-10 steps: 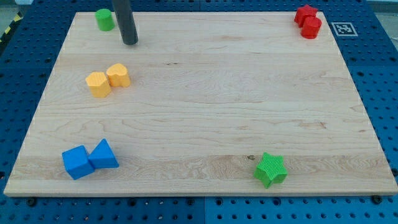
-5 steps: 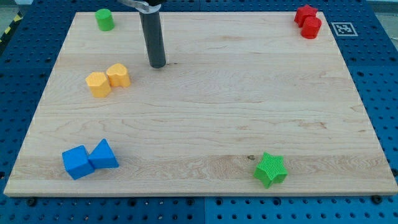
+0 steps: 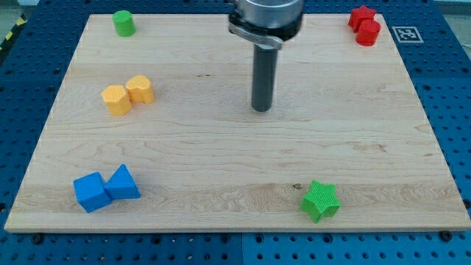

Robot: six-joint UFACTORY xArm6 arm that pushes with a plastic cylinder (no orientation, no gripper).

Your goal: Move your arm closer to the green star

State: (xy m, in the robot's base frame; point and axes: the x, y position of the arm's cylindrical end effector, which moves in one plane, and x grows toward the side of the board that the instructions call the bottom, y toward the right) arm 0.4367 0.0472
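The green star (image 3: 320,200) lies near the view's bottom edge of the wooden board (image 3: 235,158), right of centre. My tip (image 3: 261,109) rests on the board around its middle, above and to the left of the green star, with a wide gap between them. The dark rod rises from the tip to the arm's metal end at the view's top.
A green cylinder (image 3: 124,23) stands at the top left. Two yellow blocks (image 3: 127,94) touch at the left. A blue cube (image 3: 91,191) and a blue triangle (image 3: 122,182) touch at the bottom left. Two red blocks (image 3: 364,26) sit at the top right.
My tip has moved from the top left, beside the green cylinder, right and down to the board's middle, closer to the green star. No block has moved.
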